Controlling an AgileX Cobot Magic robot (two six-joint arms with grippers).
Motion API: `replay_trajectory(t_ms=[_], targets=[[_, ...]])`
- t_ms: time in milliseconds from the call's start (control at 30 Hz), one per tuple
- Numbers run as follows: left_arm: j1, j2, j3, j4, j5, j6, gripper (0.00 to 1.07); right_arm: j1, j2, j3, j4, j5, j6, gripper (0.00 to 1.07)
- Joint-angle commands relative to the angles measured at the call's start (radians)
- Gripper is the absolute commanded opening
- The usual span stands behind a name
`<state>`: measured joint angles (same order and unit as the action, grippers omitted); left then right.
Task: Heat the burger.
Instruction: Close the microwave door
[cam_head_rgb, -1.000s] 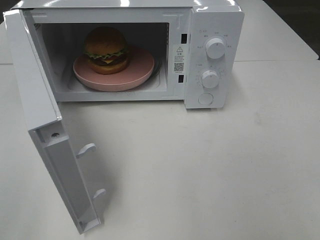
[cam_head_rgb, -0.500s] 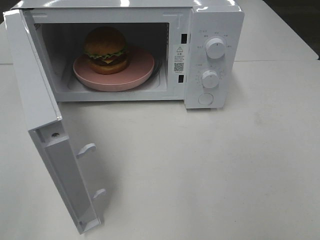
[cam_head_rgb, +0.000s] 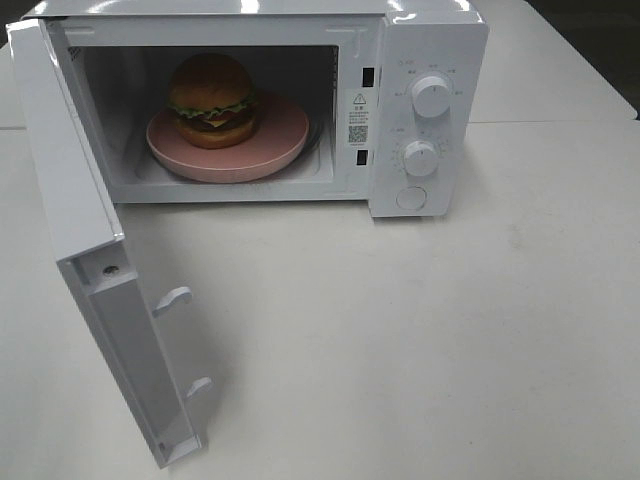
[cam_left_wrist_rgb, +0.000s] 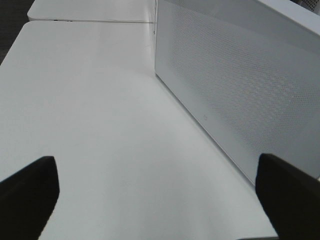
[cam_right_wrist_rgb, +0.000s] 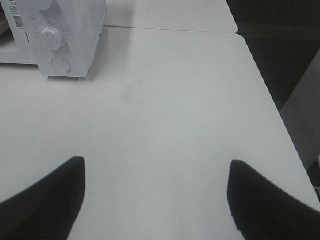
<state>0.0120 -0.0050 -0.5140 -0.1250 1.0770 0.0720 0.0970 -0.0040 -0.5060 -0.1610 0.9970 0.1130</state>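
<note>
The burger (cam_head_rgb: 212, 100) with its golden-brown bun, green lettuce and dark patty sits on a pink plate (cam_head_rgb: 280, 140) inside the white microwave (cam_head_rgb: 420, 45). The microwave door (cam_head_rgb: 90, 260) hangs wide open toward the front left. Neither arm shows in the exterior high view. My left gripper (cam_left_wrist_rgb: 160, 200) is open over bare table, beside the perforated outer face of the door (cam_left_wrist_rgb: 235, 95). My right gripper (cam_right_wrist_rgb: 155, 200) is open with nothing between its fingers, out in front and to the right of the microwave's control panel (cam_right_wrist_rgb: 60, 50).
The microwave has two round knobs (cam_head_rgb: 431, 95) (cam_head_rgb: 420, 158) and a round button (cam_head_rgb: 411, 198) on its right panel. A seam between tables (cam_head_rgb: 560, 122) runs behind. The table's right edge (cam_right_wrist_rgb: 270, 100) shows in the right wrist view, with dark floor beyond.
</note>
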Motion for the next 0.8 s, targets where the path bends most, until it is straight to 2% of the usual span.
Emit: replay_trajectory(t_ms=[33,800], targets=[[-0.002,-0.016,-0.001,-0.007,-0.010,-0.008,1.00,-0.004,-0.027,0.004,-0.003,0.001,0.005,0.76],[-0.002,-0.016,-0.001,-0.007,-0.010,-0.008,1.00,-0.004,-0.027,0.004,-0.003,0.001,0.005,0.76]])
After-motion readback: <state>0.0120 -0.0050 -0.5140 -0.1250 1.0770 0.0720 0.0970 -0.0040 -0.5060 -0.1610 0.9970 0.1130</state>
